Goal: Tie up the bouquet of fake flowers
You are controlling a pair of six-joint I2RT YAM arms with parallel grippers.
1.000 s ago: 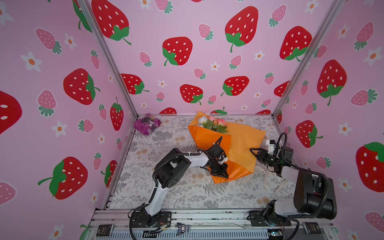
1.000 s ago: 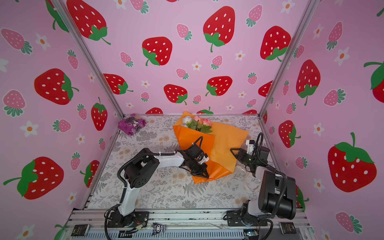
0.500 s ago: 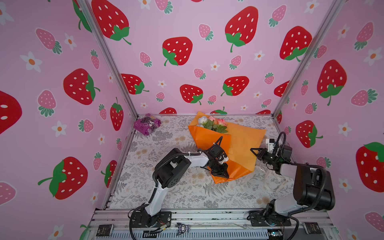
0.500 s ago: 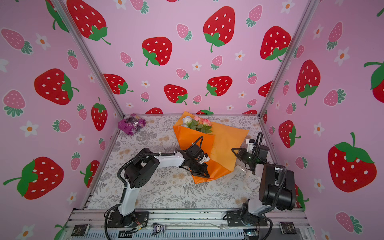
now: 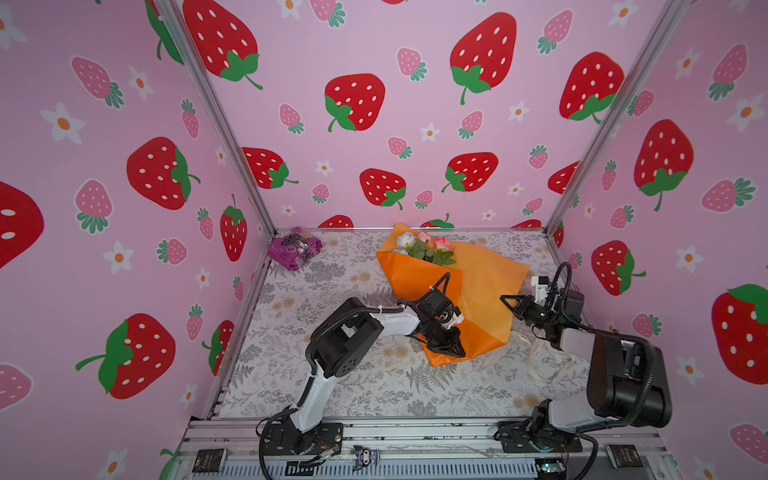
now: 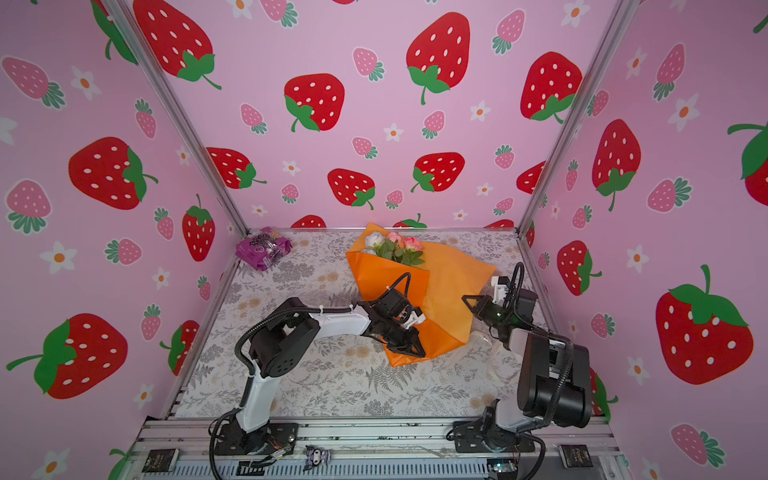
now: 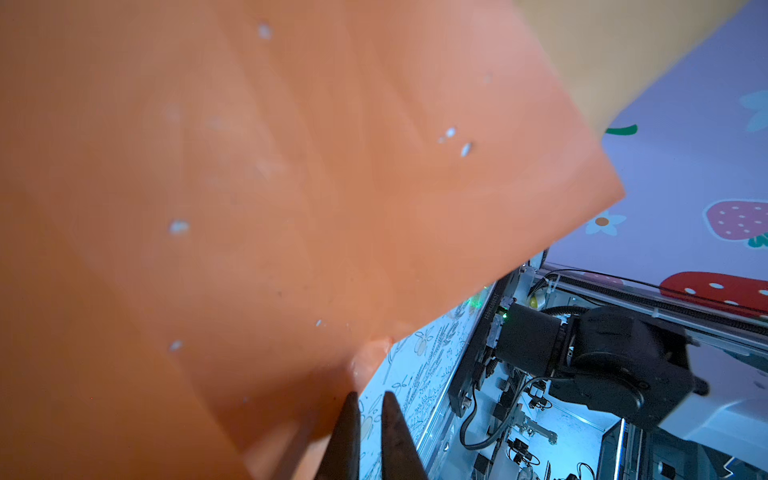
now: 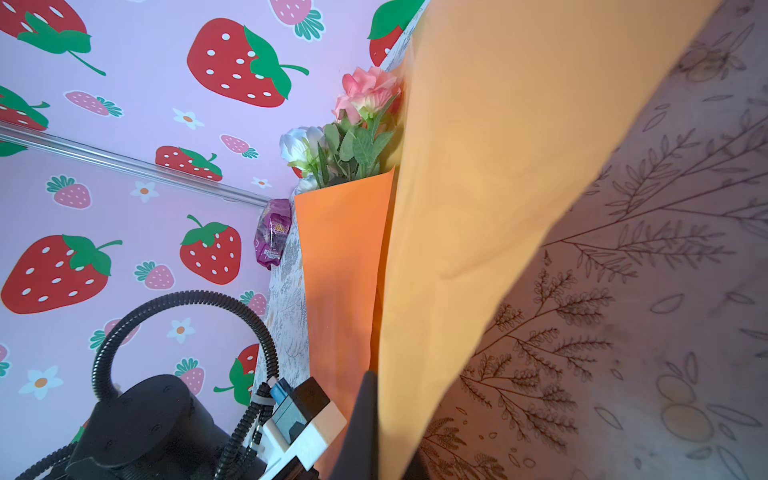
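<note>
On the tabletop [image 5: 332,374], toward the back, the paper [image 5: 486,291] is being wrapped round the flowers [image 5: 426,247]. Its edge is pinched by the right fingers [image 8: 365,415]; the left fingers [image 7: 347,436] are slightly apart. Next, it should be folded across.

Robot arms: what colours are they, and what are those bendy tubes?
The left arm and right arm have white links and chunky black joints. The left gripper and right gripper are black with pointed fingers. A ribbed black cable hose loops by each wrist.
</note>
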